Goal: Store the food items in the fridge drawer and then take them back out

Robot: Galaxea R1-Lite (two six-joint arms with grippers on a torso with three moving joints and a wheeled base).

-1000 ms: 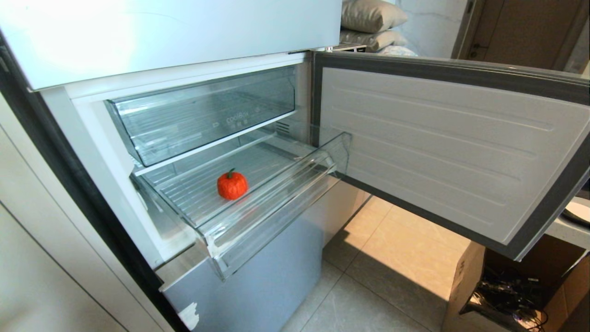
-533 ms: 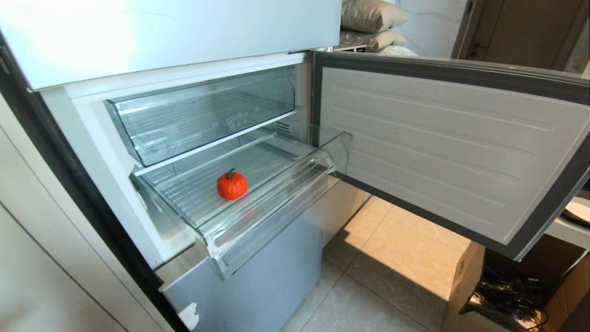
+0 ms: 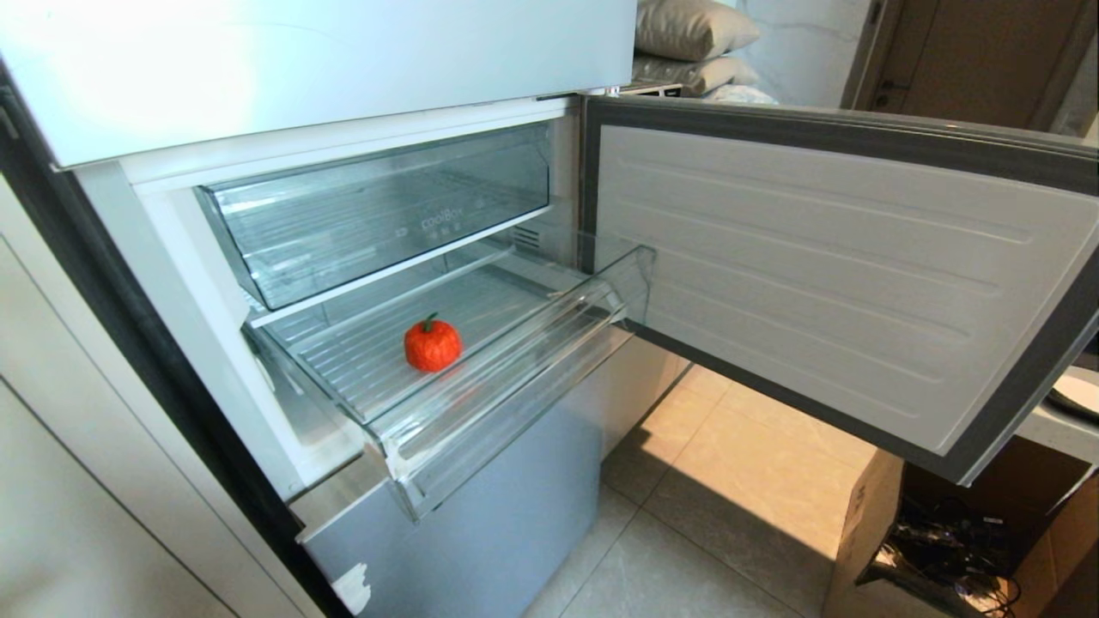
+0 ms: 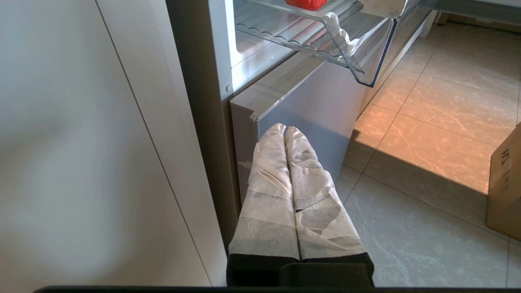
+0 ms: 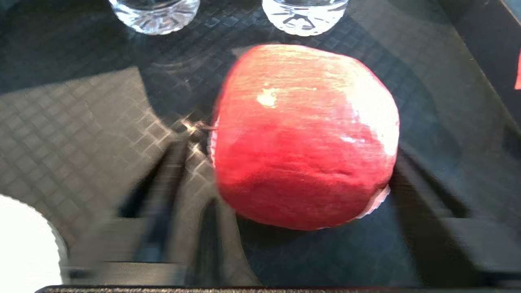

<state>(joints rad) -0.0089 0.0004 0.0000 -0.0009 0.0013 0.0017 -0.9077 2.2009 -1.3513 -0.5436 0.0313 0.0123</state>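
Note:
The fuzzy orange-red fruit (image 3: 433, 344) with its green stem sits on the ribbed floor of the pulled-out fridge drawer (image 3: 506, 365); its underside also shows in the left wrist view (image 4: 305, 3). The glossy red apple (image 5: 305, 138) lies on a black textured tray (image 5: 81, 122). My right gripper (image 5: 293, 146) is open around the apple, one blurred dark finger (image 5: 163, 191) standing apart from it and the other close by its far side. My left gripper (image 4: 285, 129) is shut and empty, low beside the fridge's pale-blue bottom panel (image 4: 309, 101). Neither arm shows in the head view.
The fridge door (image 3: 816, 275) stands wide open on the right. An upper clear bin (image 3: 378, 206) sits above the drawer. A cardboard box (image 3: 944, 532) stands on the tiled floor. Two glasses (image 5: 154, 14) (image 5: 304, 14) and a white plate (image 5: 24, 244) share the tray.

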